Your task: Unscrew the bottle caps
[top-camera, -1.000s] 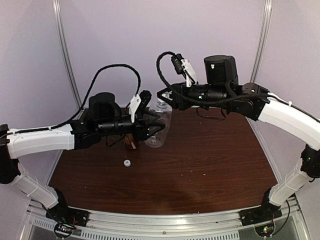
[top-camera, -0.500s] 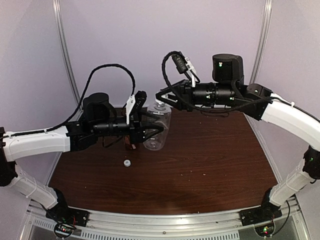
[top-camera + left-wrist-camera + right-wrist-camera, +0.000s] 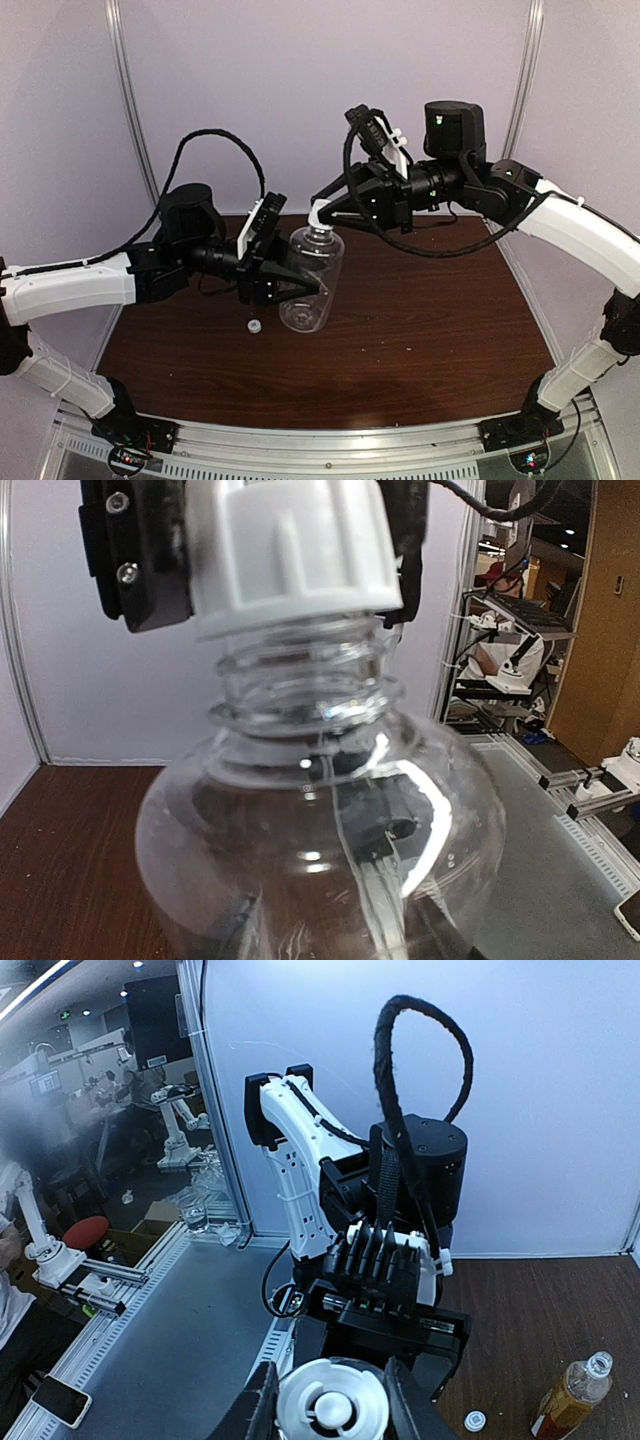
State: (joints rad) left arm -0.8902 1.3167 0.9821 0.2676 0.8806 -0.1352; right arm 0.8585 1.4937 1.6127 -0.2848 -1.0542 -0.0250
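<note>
My left gripper (image 3: 300, 285) is shut on the body of the clear bottle (image 3: 318, 255), holding it tilted above the table. In the left wrist view this bottle (image 3: 320, 820) fills the frame. Its white cap (image 3: 290, 550) sits on top of the neck with the threads showing below it. My right gripper (image 3: 320, 212) is shut on that cap (image 3: 330, 1407), a black finger (image 3: 258, 1410) on each side. The amber bottle with a red label (image 3: 568, 1397) stands on the table; its top is too small to read. A loose white cap (image 3: 255, 326) lies on the table (image 3: 430, 330).
The same loose cap (image 3: 474, 1421) lies just in front of the amber bottle. In the top view the left arm hides the amber bottle. Pale walls and metal posts (image 3: 128, 110) close the table on three sides.
Both arms have carried the clear bottle nearer, and it now tilts with its base toward the front. The right gripper stayed on the cap and turned with it.
</note>
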